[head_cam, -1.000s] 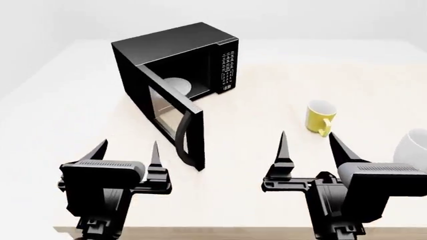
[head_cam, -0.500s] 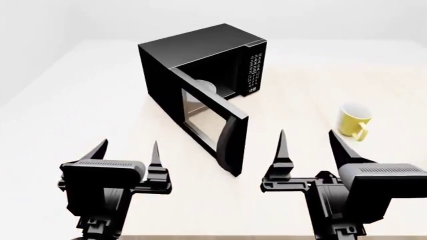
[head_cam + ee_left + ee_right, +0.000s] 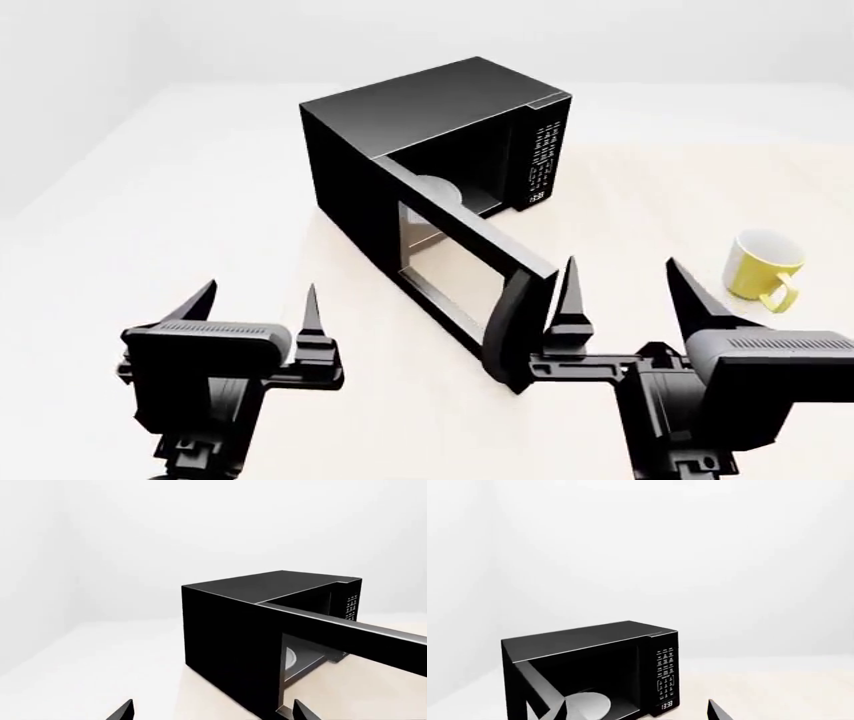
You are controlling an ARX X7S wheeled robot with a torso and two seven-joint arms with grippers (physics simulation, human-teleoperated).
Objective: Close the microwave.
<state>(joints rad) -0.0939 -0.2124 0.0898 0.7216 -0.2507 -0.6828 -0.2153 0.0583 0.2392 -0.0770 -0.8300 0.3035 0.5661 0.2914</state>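
Note:
The black microwave (image 3: pixel 427 120) stands in the middle of the table with its windowed door (image 3: pixel 447 255) swung wide open toward me. Its curved handle (image 3: pixel 514 325) is at the door's near end. The white plate (image 3: pixel 434 188) shows inside, and the keypad panel (image 3: pixel 541 160) is on the right. My left gripper (image 3: pixel 259 300) is open and empty, left of the door. My right gripper (image 3: pixel 622 285) is open and empty, its left finger close beside the handle. The left wrist view shows the microwave's side (image 3: pixel 227 640) and the door's top edge (image 3: pixel 347 632). The right wrist view shows the cavity and plate (image 3: pixel 587 705).
A yellow mug (image 3: pixel 763 265) stands on the light table (image 3: pixel 160 220) to the right of my right gripper. A plain white wall is behind the table.
The view has shifted: the microwave and yellow mug now sit further right and nearer. The door's handle end has come up beside my right gripper. A white object at right has left the view.

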